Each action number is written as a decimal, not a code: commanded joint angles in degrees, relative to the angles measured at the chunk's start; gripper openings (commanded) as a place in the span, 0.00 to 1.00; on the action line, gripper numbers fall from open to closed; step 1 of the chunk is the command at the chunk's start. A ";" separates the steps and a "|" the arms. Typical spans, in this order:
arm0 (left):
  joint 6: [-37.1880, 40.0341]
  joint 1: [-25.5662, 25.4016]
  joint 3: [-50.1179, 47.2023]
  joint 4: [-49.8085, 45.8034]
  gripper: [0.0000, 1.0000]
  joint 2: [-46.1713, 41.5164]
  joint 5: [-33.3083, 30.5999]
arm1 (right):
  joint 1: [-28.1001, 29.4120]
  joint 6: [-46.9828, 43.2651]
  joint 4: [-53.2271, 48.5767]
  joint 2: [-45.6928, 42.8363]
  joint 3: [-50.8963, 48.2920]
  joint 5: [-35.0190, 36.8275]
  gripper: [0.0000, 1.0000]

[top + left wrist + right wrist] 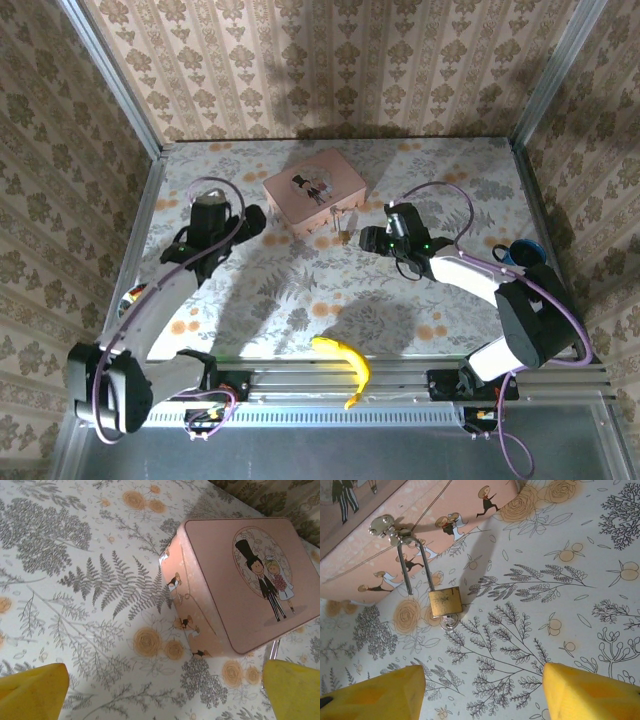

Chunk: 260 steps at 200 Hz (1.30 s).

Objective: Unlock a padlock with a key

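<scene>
The padlock (pixel 445 602) hangs at the front side of the pink tin (pixel 313 188), which stands in the far middle part of the desk (pixel 280 300). Its thin silvery shackle (pixel 415 562) passes through the metal clasp (pixel 382 525) of the tin. One leg of the shackle goes into the brass body. The other leg ends free beside the body, so the shackle stands open. The body rests low against the desk, slightly tilted. The key (pixel 449 623) is seen as a small pale metal piece just under the body and touching it; whether it sits in the keyhole cannot be told.

The right end effector (pixel 482 677) is near the padlock, on its right side, and points toward it. Its yellow fingers (pixel 590 692) are wide apart and nothing is between them. They do not touch the padlock.

The left end effector (pixel 165 685) is at the left side of the tin, close to its corner. Its fingers (pixel 35 692) are also far apart and hold nothing.

A banana (pixel 345 365) lies at the near edge of the desk, between the two arm bases.
</scene>
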 commanded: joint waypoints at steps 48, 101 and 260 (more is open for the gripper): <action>6.06 -0.12 8.52 -0.20 1.00 13.65 -1.62 | 1.16 -7.79 -6.66 6.73 9.39 -1.62 0.64; 8.90 -2.38 13.63 0.61 1.00 22.37 -0.89 | 1.23 -8.56 -6.82 15.15 15.30 -5.22 0.61; 9.07 -2.91 14.55 -0.26 1.00 31.81 -2.64 | 5.65 -14.67 -12.14 30.13 27.25 6.63 0.67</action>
